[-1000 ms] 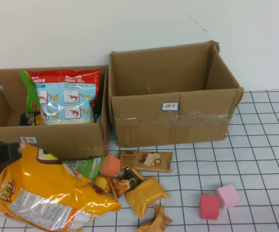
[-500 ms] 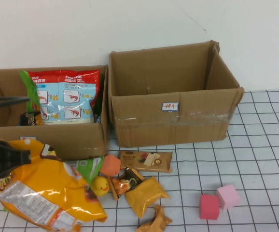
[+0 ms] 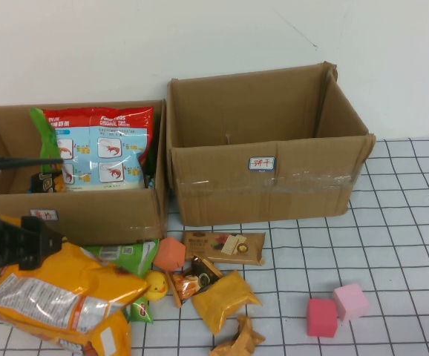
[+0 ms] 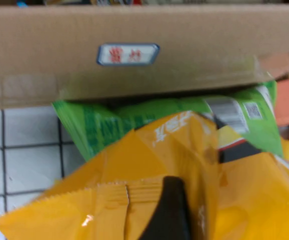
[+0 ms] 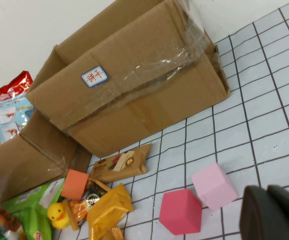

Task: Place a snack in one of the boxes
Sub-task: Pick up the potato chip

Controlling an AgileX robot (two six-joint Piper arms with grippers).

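Note:
A large yellow snack bag (image 3: 66, 297) lies on the table at the front left, before the left box (image 3: 88, 211). My left gripper (image 3: 51, 248) sits over the bag's top edge, open. In the left wrist view one black finger (image 4: 167, 210) rests against the yellow bag (image 4: 134, 165), which fills the gap and hides the other finger. The left box holds a red and blue snack bag (image 3: 103, 148). Nothing shows inside the right box (image 3: 266, 189). My right gripper (image 5: 274, 212) appears only in its wrist view, shut and empty, above the grid table near a pink cube (image 5: 213, 185).
A green bag (image 3: 129, 256), an orange block (image 3: 171, 253), a yellow duck (image 3: 155, 284), a brown bar (image 3: 223, 247) and small yellow packets (image 3: 226, 297) crowd the table before the boxes. A red cube (image 3: 322, 317) and a pink cube (image 3: 350, 300) sit at the front right.
The yellow bag was lowered onto the table. My left gripper moved right along its top edge and opened. The right gripper stayed shut.

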